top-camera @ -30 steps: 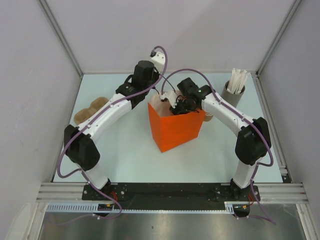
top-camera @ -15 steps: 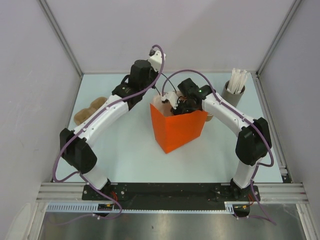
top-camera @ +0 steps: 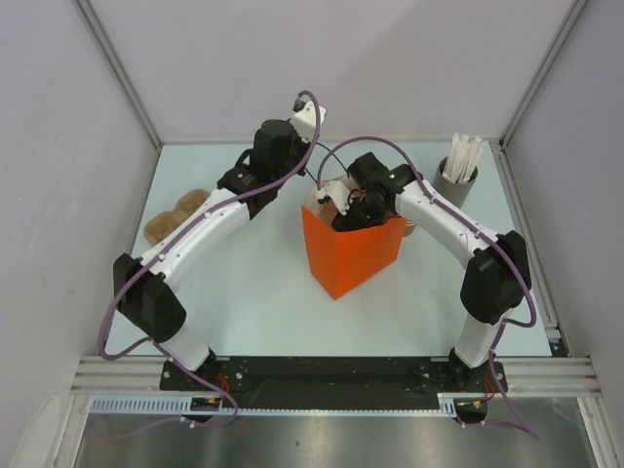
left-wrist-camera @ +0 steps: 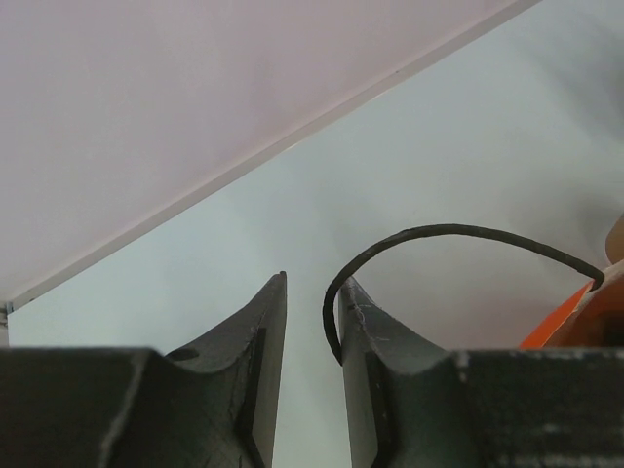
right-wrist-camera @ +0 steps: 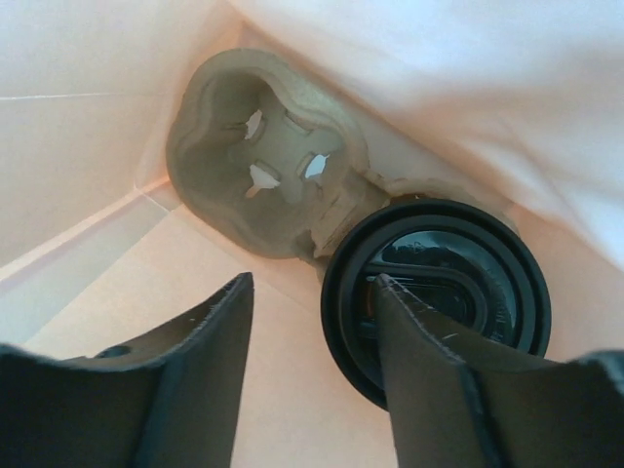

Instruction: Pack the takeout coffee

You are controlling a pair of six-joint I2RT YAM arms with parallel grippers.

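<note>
An orange paper bag (top-camera: 353,255) stands open mid-table. My right gripper (right-wrist-camera: 312,283) reaches down into it, jaws open. Below them the takeout coffee rests in a cup holder on the bag's floor. Only its round black lid (right-wrist-camera: 444,292) shows, and the cup under it is hidden. The right finger (right-wrist-camera: 429,370) overlaps the lid's edge without gripping it. My left gripper (left-wrist-camera: 312,280) hovers at the bag's far left rim (left-wrist-camera: 575,317), jaws slightly apart. The bag's thin black cord handle (left-wrist-camera: 439,232) loops past the right fingertip, lying loose in the gap.
The moulded pulp cup holder (right-wrist-camera: 263,166) lies on the bag's floor, its empty half beside the lid. A grey cylinder of white sticks (top-camera: 458,168) stands at the back right. Brown moulded pieces (top-camera: 175,216) lie at the left. A tan cup (top-camera: 406,229) peeks out behind the bag.
My right gripper has opened inside the bag. The bag has shifted slightly to the right and nearer. The left jaws have parted a little.
</note>
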